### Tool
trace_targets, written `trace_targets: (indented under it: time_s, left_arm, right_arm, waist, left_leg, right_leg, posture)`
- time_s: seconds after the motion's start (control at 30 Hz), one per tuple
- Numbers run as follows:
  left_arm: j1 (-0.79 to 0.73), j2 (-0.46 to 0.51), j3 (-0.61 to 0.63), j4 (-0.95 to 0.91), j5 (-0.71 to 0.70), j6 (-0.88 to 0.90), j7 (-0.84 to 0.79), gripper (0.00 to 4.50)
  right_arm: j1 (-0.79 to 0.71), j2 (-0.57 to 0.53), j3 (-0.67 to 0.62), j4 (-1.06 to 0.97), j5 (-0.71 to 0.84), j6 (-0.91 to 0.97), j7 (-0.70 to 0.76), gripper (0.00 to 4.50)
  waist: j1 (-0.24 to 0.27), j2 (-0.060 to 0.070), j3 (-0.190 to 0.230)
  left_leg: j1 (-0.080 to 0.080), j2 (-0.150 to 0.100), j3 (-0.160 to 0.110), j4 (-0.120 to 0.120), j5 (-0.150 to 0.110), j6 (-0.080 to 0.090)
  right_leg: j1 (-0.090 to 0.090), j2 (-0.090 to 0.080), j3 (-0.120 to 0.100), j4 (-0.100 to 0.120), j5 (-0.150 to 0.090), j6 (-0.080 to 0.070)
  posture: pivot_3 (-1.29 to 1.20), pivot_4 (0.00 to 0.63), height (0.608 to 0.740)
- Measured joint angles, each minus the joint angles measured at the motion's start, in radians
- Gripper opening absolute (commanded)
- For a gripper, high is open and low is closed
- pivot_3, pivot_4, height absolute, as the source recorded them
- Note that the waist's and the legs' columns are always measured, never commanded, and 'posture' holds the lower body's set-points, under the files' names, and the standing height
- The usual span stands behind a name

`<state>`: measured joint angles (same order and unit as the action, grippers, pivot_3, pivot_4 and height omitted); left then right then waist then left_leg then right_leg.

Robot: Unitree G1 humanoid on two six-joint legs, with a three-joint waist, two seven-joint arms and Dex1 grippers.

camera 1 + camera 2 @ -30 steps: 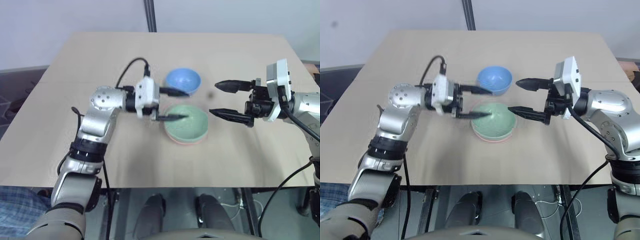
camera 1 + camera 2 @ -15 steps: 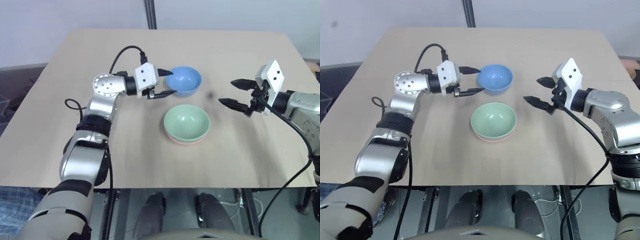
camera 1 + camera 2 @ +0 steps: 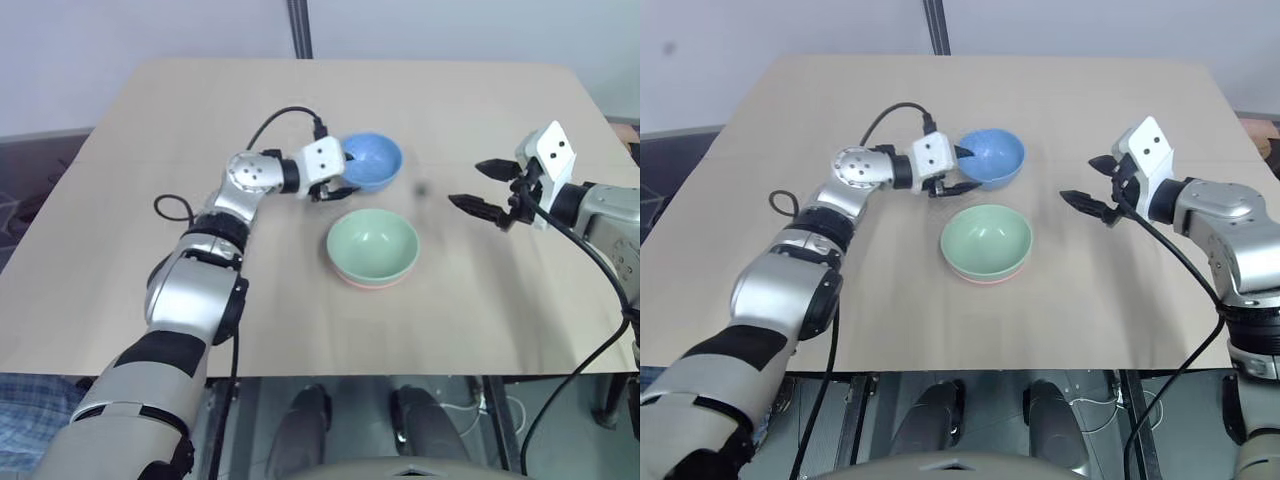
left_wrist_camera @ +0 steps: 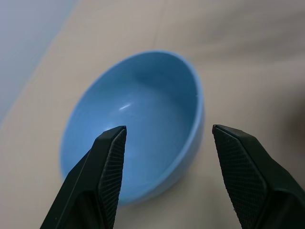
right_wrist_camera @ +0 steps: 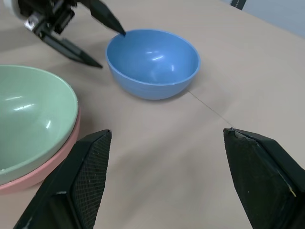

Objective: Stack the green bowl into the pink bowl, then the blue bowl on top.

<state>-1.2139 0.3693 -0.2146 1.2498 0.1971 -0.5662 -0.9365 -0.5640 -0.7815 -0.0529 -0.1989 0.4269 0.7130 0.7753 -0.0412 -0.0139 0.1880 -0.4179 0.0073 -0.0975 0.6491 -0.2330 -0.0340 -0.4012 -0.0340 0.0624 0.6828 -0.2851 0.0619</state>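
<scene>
L gripper (image 3: 338, 183) is sitting at the blue bowl (image 3: 370, 160), jaws spread wide, nothing gripped. In the L wrist view the bowl's near rim is lying between the two fingers (image 4: 107, 167), one tip over the inside, the other outside the wall; can't tell if either is touching. R wrist view is showing the same: upper fingertip at the rim, lower one low beside the bowl's side.

Green bowl (image 3: 372, 243) is sitting nested in the pink bowl (image 3: 372, 281), only a pink edge peeking out below it. That pair is lying just beside the L gripper, toward the robot, apart from the fingers. Blue bowl is standing upright on the tan table (image 3: 480, 310), near the stack but not touching it.

R gripper (image 3: 482, 186) is hovering w/ jaws wide apart, holding nothing, well off to the right of both stack & blue bowl, tips pointing toward them.
</scene>
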Motion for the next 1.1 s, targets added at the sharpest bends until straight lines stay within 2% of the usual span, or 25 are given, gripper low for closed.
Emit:
trace_targets:
  time_s: [0.27, 0.3, 0.33, 0.37, 0.4, 0.43, 0.5, 0.87, 0.97, 1.0, 1.1]
  left_arm:
    - [-0.02, -0.04, -0.072, 0.038, 0.123, -0.014, 0.102, 3.05]
    - [-0.022, -0.044, -0.076, 0.038, 0.135, -0.014, 0.118, 2.52]
    - [-0.024, -0.049, -0.085, 0.04, 0.151, -0.014, 0.139, 2.26]
    - [-0.026, -0.053, -0.092, 0.044, 0.161, -0.013, 0.156, 1.59]
    - [-0.026, -0.054, -0.093, 0.046, 0.164, -0.012, 0.16, 1.27]
    - [-0.026, -0.055, -0.094, 0.05, 0.167, -0.012, 0.167, 0.71]
    - [-0.027, -0.058, -0.098, 0.058, 0.174, -0.009, 0.174, 0.03]
    - [-0.049, -0.025, -0.099, 0.058, 0.191, -0.069, 0.155, 0.03]
    - [-0.062, -0.01, -0.048, 0.036, 0.103, -0.157, -0.003, 0.03]
    - [-0.062, -0.011, -0.017, 0.006, 0.036, -0.191, -0.109, 0.03]
    - [-0.048, -0.017, 0.023, -0.076, -0.087, -0.203, -0.295, 0.03]
  right_arm:
    - [0.008, -0.004, -0.006, -0.015, 0.0, 0.007, -0.018, 3.96]
    - [0.008, -0.004, -0.006, -0.02, 0.0, 0.007, -0.019, 3.96]
    - [0.008, -0.004, -0.006, -0.022, 0.001, 0.007, -0.02, 3.96]
    - [0.01, -0.004, -0.006, -0.022, 0.001, 0.007, -0.022, 3.96]
    - [0.01, -0.004, -0.006, -0.023, 0.001, 0.007, -0.022, 3.96]
    - [0.012, -0.004, -0.006, -0.024, 0.001, 0.008, -0.022, 3.96]
    - [0.014, -0.004, -0.006, -0.024, 0.001, 0.009, -0.022, 3.96]
    - [0.023, -0.006, -0.01, -0.03, 0.01, 0.016, -0.014, 3.96]
    - [0.05, -0.01, -0.044, -0.033, 0.029, -0.014, 0.024, 3.96]
    - [0.064, -0.019, -0.065, -0.04, 0.045, -0.03, 0.048, 3.96]
    - [0.094, -0.038, -0.088, -0.063, 0.063, -0.053, 0.082, 3.96]
  waist:
    - [0.0, 0.0, 0.0]
    - [0.0, 0.0, 0.0]
    - [0.0, 0.0, 0.0]
    - [0.0, 0.0, 0.0]
    - [0.0, 0.0, 0.0]
    - [0.0, 0.0, 0.0]
    - [0.0, 0.0, 0.0]
    - [0.0, 0.0, 0.0]
    - [0.001, 0.0, 0.0]
    - [0.003, 0.0, 0.0]
    - [0.001, 0.0, 0.0]
  left_leg:
    - [0.0, 0.0, 0.0, 0.001, 0.0, 0.0]
    - [0.0, 0.0, 0.0, 0.002, 0.0, 0.0]
    - [0.0, 0.0, 0.0, 0.002, 0.0, 0.0]
    - [0.0, 0.0, 0.0, 0.002, 0.0, 0.0]
    - [0.0, 0.0, 0.0, 0.002, 0.0, 0.0]
    - [0.0, 0.0, 0.0, 0.003, 0.0, 0.0]
    - [0.001, 0.0, 0.0, 0.003, 0.0, 0.0]
    - [0.001, -0.001, 0.0, 0.003, 0.0, 0.0]
    - [0.0, -0.001, 0.001, 0.003, 0.0, 0.0]
    - [0.0, -0.001, 0.001, 0.003, 0.0, 0.0]
    - [0.0, 0.0, 0.001, 0.003, 0.0, 0.0]
  right_leg:
    - [-0.001, 0.0, 0.0, 0.003, 0.0, 0.0]
    - [-0.001, 0.0, 0.0, 0.004, 0.0, 0.0]
    - [-0.001, 0.0, 0.0, 0.005, 0.0, 0.0]
    - [-0.001, 0.0, 0.0, 0.005, 0.0, 0.0]
    - [-0.001, 0.0, 0.0, 0.006, 0.0, 0.0]
    - [-0.001, 0.0, 0.001, 0.006, 0.0, 0.0]
    - [-0.001, 0.0, 0.001, 0.007, 0.0, 0.0]
    - [-0.002, 0.0, 0.001, 0.008, 0.0, 0.0]
    - [-0.002, 0.0, 0.001, 0.008, 0.0, 0.0]
    - [-0.002, 0.0, 0.001, 0.008, 0.0, 0.0]
    - [-0.002, 0.0, 0.001, 0.008, 0.0, 0.0]
  posture:
    - [0.0, 0.15, 0.74]
    - [0.0, 0.15, 0.74]
    - [0.0, 0.15, 0.74]
    - [0.0, 0.15, 0.74]
    - [0.0, 0.15, 0.74]
    - [0.0, 0.15, 0.74]
    - [0.0, 0.15, 0.74]
    - [0.0, 0.15, 0.74]
    - [0.0, 0.15, 0.74]
    - [0.0, 0.15, 0.74]
    - [0.0, 0.15, 0.74]
